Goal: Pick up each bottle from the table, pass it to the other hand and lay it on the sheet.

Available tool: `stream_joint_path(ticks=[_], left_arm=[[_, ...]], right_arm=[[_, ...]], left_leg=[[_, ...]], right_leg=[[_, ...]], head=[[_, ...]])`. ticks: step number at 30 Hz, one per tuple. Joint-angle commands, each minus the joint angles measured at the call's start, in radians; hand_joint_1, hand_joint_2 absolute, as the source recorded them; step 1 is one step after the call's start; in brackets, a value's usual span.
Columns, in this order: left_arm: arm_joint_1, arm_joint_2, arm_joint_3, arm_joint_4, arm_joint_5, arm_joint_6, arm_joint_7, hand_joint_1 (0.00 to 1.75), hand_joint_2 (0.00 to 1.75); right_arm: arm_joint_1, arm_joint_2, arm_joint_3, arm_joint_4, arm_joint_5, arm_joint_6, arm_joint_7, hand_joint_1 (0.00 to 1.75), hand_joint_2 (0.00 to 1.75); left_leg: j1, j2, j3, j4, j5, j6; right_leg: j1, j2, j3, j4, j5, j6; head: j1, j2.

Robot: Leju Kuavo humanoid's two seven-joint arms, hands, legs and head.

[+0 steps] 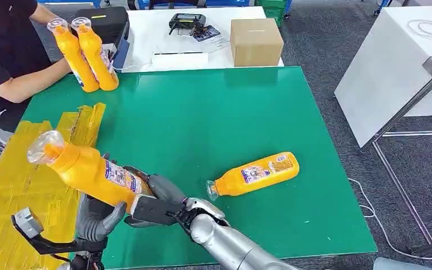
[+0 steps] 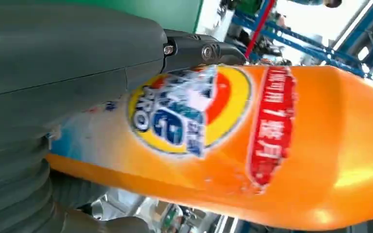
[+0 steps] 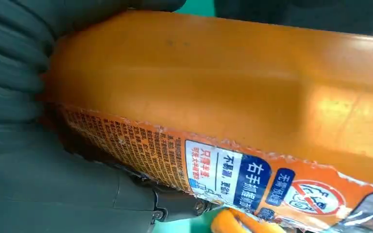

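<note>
A green table (image 1: 202,112) has a yellow sheet (image 1: 17,180) on its left side. Both hands grip one orange bottle (image 1: 87,171) above the near edge (cap pointing left and up): left hand (image 1: 95,219) under it, right hand (image 1: 160,199) at its base. Another bottle (image 1: 256,174) lies on the green. Two bottles stand at the far left corner, beside a person (image 1: 5,50).
</note>
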Motion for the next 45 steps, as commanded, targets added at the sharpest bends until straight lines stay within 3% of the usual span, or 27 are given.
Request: stream_joint_path(ticks=[1, 17, 18, 19, 28, 37, 38, 39, 40, 45], left_arm=[[-0.127, 0.003, -0.022, 0.028, -0.007, -0.009, 0.001, 0.0, 1.75], [-0.156, 0.0, 0.056, 0.015, -0.04, 0.024, -0.01, 0.03, 1.75], [-0.156, 0.0, 0.056, 0.015, -0.04, 0.024, -0.01, 0.19, 1.75], [-0.157, -0.001, 0.057, 0.016, -0.039, 0.022, -0.011, 1.75, 1.75], [-0.157, 0.003, 0.039, 0.017, -0.044, 0.003, -0.014, 1.75, 1.75], [-0.136, 0.01, 0.041, 0.0, -0.073, -0.037, -0.024, 1.75, 1.75], [-0.133, 0.018, 0.042, -0.007, -0.093, -0.036, -0.029, 1.75, 1.75], [-0.13, 0.034, 0.04, -0.011, -0.121, -0.039, -0.035, 1.75, 1.75], [-0.126, 0.058, 0.041, -0.018, -0.168, -0.04, -0.046, 1.75, 1.75], [-0.122, 0.052, 0.072, -0.013, -0.168, -0.066, -0.049, 1.75, 1.75]], right_arm=[[0.049, 0.005, 0.169, 0.125, 0.027, 0.024, -0.006, 1.75, 1.75], [0.088, -0.004, 0.189, 0.17, 0.085, 0.027, -0.02, 1.75, 1.75], [0.088, -0.004, 0.189, 0.17, 0.085, 0.027, -0.02, 1.75, 1.75], [0.088, -0.003, 0.187, 0.172, 0.088, 0.027, -0.019, 1.75, 1.75], [0.086, 0.001, 0.174, 0.173, 0.096, 0.016, -0.018, 1.75, 1.75], [0.048, -0.044, 0.045, 0.067, 0.125, -0.099, 0.028, 1.75, 1.75], [0.041, -0.057, 0.028, 0.042, 0.157, -0.153, 0.043, 1.75, 1.75], [0.031, -0.073, 0.0, 0.007, 0.172, -0.189, 0.053, 0.44, 1.75], [0.027, -0.088, -0.021, -0.031, 0.191, -0.211, 0.063, 0.07, 1.75], [0.049, -0.1, -0.07, -0.097, 0.234, -0.166, 0.09, 0.07, 1.75]], left_leg=[[0.001, -0.006, 0.002, -0.001, 0.001, 0.0], [0.001, -0.007, 0.002, -0.001, 0.001, 0.0], [0.001, -0.005, 0.001, -0.001, 0.001, 0.0], [0.002, -0.008, 0.003, -0.001, 0.001, 0.0], [0.002, -0.007, 0.002, -0.001, 0.001, 0.0], [0.001, -0.007, 0.001, 0.0, 0.001, 0.0], [0.001, -0.005, 0.0, 0.0, 0.001, 0.0], [0.001, -0.006, 0.001, 0.0, 0.001, 0.001], [0.001, -0.005, 0.0, 0.0, 0.001, 0.0], [0.001, -0.003, 0.002, 0.0, 0.0, 0.0]], right_leg=[[0.001, -0.006, 0.004, -0.002, -0.001, -0.001], [0.001, -0.008, 0.006, -0.003, -0.001, -0.001], [0.001, -0.006, 0.003, -0.002, -0.001, -0.001], [0.002, -0.008, 0.007, -0.003, -0.001, -0.001], [0.002, -0.008, 0.006, -0.003, -0.001, -0.001], [0.001, -0.008, 0.005, -0.002, -0.001, -0.001], [0.001, -0.006, 0.003, -0.002, 0.0, -0.001], [0.001, -0.007, 0.005, -0.002, -0.001, -0.001], [0.001, -0.005, 0.002, -0.001, 0.0, -0.001], [0.001, -0.004, 0.004, -0.002, 0.0, -0.001]], head=[[0.0, 0.0], [0.0, 0.0], [0.0, 0.0], [0.0, 0.0], [0.0, 0.0], [0.0, 0.0], [0.0, 0.0], [0.0, 0.0], [-0.001, 0.0], [0.0, 0.0]])
